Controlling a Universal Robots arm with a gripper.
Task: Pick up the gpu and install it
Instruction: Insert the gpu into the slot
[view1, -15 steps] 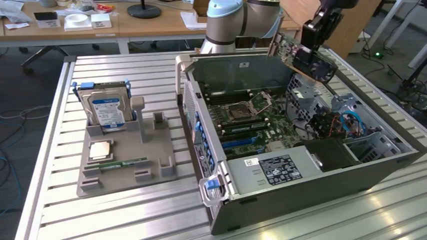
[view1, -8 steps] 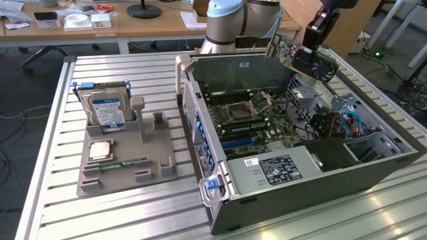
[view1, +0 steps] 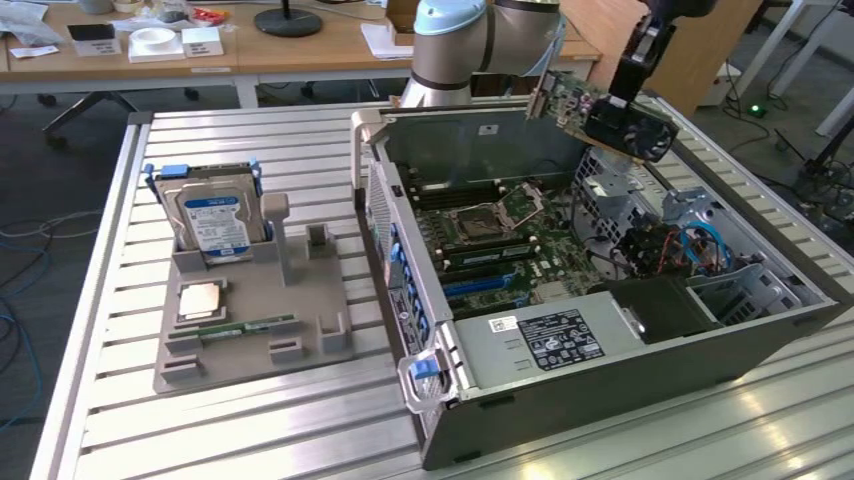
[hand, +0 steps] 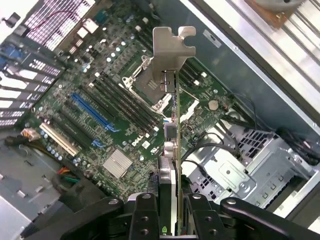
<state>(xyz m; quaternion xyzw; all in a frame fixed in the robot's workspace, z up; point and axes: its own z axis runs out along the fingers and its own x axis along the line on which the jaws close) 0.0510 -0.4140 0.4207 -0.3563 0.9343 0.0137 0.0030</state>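
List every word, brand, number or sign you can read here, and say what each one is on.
"DELL": white print on the motherboard, seen in the wrist view.
Hard drive label: blue and white, print too small to read.
Black label on the silver cover inside the computer case: white print, too small to read.
White sticker beside it: unreadable.
gpu: no readable text.

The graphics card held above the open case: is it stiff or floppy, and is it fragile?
The gpu is probably stiff: it hangs tilted from the gripper without sagging. Likely fragile, since its bare circuit board shows. Gripped across its thin body, it could pivot if bumped.
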